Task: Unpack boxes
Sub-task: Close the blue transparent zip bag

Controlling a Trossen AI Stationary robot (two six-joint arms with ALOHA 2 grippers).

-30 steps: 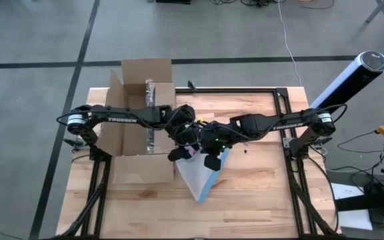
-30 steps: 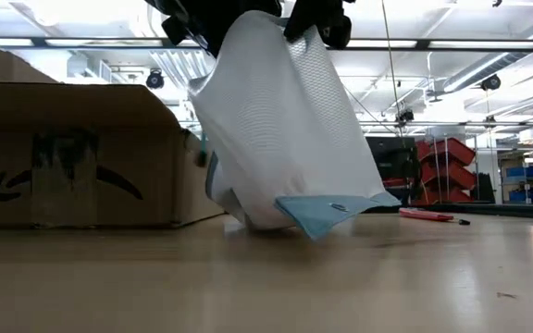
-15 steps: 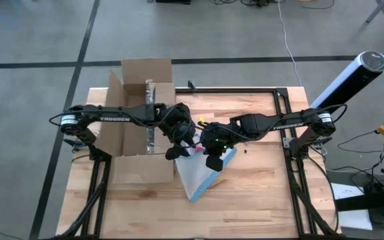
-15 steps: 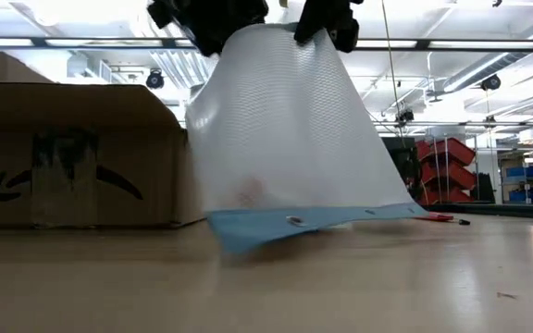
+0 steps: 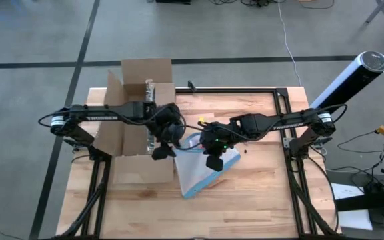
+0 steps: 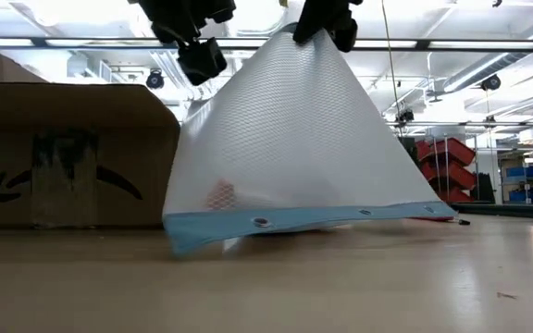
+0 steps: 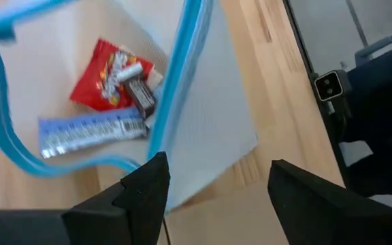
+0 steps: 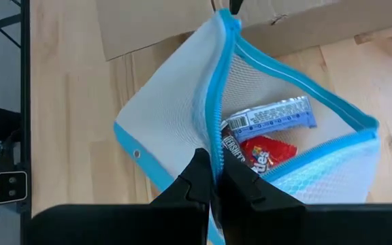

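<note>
Cardboard fills the left side of the overhead picture: we see the box (image 5: 137, 127), brown and corrugated, standing open on the wooden table (image 5: 259, 193) with one flap raised toward the top of the frame and another lying flat toward the bottom, a shiny strip of clear tape running down its middle. In the level view the box (image 6: 68, 153) shows a plain side wall at the left with a black curved printed mark and a dull patch of tape. Just right of it, near the centre of the overhead frame, sits a pouch (image 5: 202, 170) of white mesh with a blue edge. From table height the pouch (image 6: 294, 148) rises like a tent, its woven mesh drawn to a peak at the top centre and its blue hem, set with small metal eyelets, resting on the boards. The right gripper (image 6: 322, 18) pinches that peak; its own wrist camera shows the fingers (image 8: 189, 187) closed tight on the blue zipper edge (image 8: 220, 88). Through the gaping mouth we make out a red candy packet (image 8: 267, 155), a silvery blue wrapped bar (image 8: 271, 117) and a small dark bar (image 7: 140, 97). The left gripper (image 5: 163, 149) hangs above the box's right edge, beside the pouch, its fingers (image 7: 145, 187) spread wide and gripping nothing. A thin red tool (image 6: 433, 217) lies on the table at the right, behind the pouch.
</note>
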